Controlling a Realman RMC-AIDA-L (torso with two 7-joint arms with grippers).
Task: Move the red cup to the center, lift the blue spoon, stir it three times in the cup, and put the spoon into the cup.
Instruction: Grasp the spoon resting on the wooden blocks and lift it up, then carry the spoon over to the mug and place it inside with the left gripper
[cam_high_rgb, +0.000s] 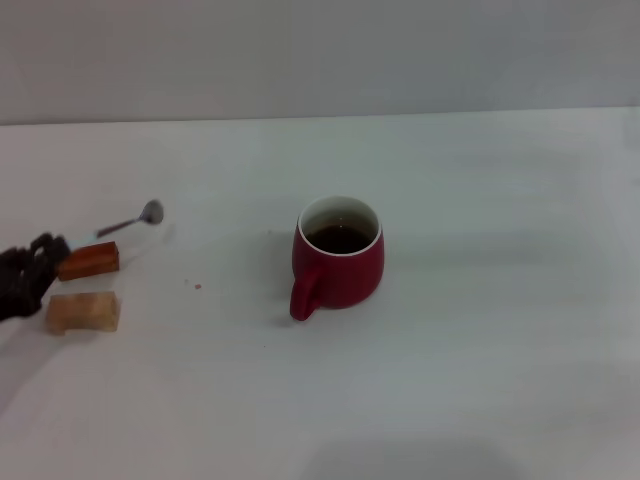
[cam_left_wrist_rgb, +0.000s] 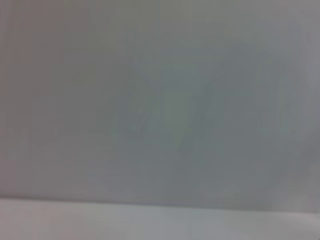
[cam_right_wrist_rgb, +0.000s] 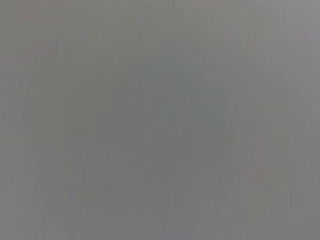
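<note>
Crowding the table's left edge, left pincer (cam_high_rgb: 45, 262) holds blue spoon (cam_high_rgb: 135, 220)

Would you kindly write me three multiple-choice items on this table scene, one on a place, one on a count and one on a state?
1. Where is the spoon?
A. Inside the cup
B. Above the table, to the robot's left of the cup, its handle held in the left gripper
C. To the robot's right of the cup

2. How many wooden blocks are on the table?
A. One
B. Two
C. Four

3. What state is the red cup in?
A. Upright, with dark liquid inside
B. Tipped on its side
C. Upright and empty

Answers:
1 B: the head view shows the spoon's bowl above the table far left of the cup, its handle in the left gripper.
2 B: only the reddish-brown block and the tan block show.
3 A: the cup stands rim up with dark liquid visible.
</note>
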